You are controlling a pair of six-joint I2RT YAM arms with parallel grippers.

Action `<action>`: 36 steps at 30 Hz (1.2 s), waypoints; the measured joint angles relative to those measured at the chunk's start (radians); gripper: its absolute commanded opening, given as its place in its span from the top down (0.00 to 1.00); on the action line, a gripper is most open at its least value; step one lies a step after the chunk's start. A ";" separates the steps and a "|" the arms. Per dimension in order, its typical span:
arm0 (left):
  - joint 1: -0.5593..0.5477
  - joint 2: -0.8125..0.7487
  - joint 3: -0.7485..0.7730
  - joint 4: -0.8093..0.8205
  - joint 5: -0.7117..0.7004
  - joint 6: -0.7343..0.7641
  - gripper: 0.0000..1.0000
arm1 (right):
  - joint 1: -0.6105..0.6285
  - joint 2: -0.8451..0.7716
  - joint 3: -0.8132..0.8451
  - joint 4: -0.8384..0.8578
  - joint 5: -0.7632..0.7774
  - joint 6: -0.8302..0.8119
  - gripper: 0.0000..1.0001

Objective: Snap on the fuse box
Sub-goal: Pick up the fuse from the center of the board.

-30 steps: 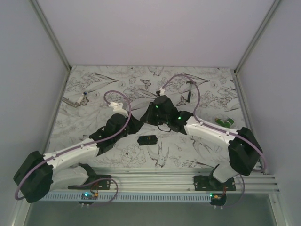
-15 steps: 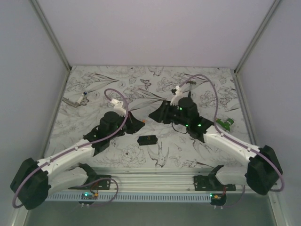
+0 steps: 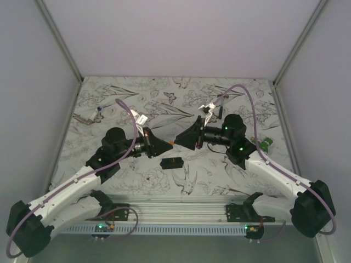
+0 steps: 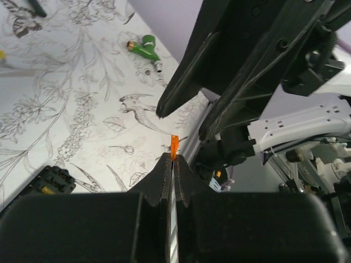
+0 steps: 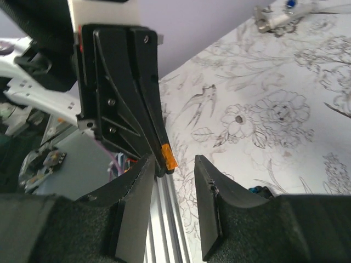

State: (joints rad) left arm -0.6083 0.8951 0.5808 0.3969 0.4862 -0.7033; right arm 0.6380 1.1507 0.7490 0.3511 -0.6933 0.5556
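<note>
The fuse box (image 3: 173, 163) is a small black box lying flat on the table, just below and between the two grippers. It also shows at the lower left of the left wrist view, the fuse box (image 4: 49, 181). My left gripper (image 3: 167, 144) is shut on a small orange piece (image 4: 174, 147) that sticks out past its tips (image 4: 173, 160). My right gripper (image 3: 180, 140) points at it tip to tip and is open. In the right wrist view the orange piece (image 5: 169, 156) sits between the right gripper's (image 5: 174, 171) spread jaws, close to the left one and not gripped by them.
A small green object (image 3: 265, 143) lies at the table's right edge, also in the left wrist view (image 4: 145, 46). A metal tool (image 3: 88, 116) lies at the far left. The aluminium rail (image 3: 181, 211) runs along the near edge.
Both arms have risen and turned level, so the grippers now face each other above the fuse box. The right jaws have opened wider. The left stays shut on the orange piece.
</note>
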 measured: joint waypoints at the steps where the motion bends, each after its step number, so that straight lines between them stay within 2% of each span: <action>1: 0.000 -0.009 0.006 0.000 0.014 -0.004 1.00 | 0.000 0.000 -0.001 0.010 -0.026 -0.003 0.60; 11: -0.013 -0.032 0.025 0.003 0.063 -0.026 1.00 | 0.000 -0.006 -0.007 0.092 -0.158 -0.019 0.66; 25: -0.051 -0.031 0.043 0.005 0.066 -0.029 1.00 | 0.000 -0.005 -0.008 0.139 -0.207 -0.005 0.79; 36: -0.061 -0.032 0.043 0.006 0.066 -0.030 1.00 | 0.014 -0.003 -0.010 0.140 -0.222 -0.002 0.86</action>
State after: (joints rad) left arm -0.6693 0.8635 0.6239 0.4030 0.5522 -0.7330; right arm 0.6521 1.1473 0.7387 0.4908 -0.9157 0.5537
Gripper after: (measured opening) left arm 0.016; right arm 0.175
